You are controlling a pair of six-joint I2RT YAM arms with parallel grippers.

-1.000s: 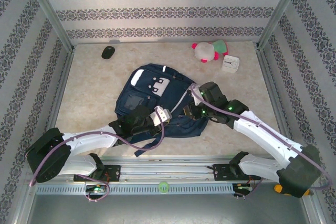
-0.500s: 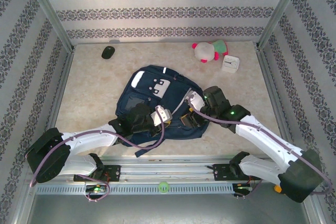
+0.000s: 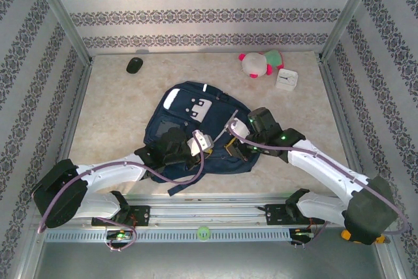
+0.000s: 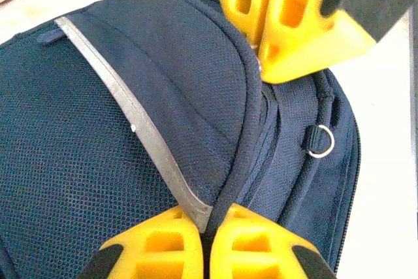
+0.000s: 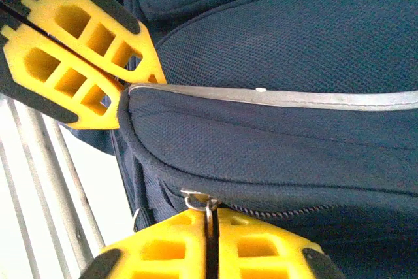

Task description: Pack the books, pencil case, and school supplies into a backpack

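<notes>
The navy backpack [image 3: 189,122] lies flat in the middle of the table, its grey-white patch [image 3: 198,106] toward the far side. At its near edge my left gripper [image 4: 210,223] is shut, pinching the dark piped seam and the end of a thin pale stripe [image 4: 130,122]. My right gripper [image 5: 210,223] is shut on the metal zipper pull [image 5: 208,208] of the backpack, with the zipper teeth [image 5: 294,212] running off to the right. Each wrist view shows the other gripper's yellow fingers [image 4: 287,24] close by on the same edge. The books, pencil case and school supplies are out of view.
A black computer mouse [image 3: 134,65] lies at the far left. A pink-and-white plush toy [image 3: 260,63] and a white square clock [image 3: 287,80] sit at the far right. Metal rails [image 3: 202,213] run along the near edge. Patterned walls enclose the table.
My right gripper moved down toward the backpack's near edge and shut on the zipper pull. The left gripper kept its pinch on the seam.
</notes>
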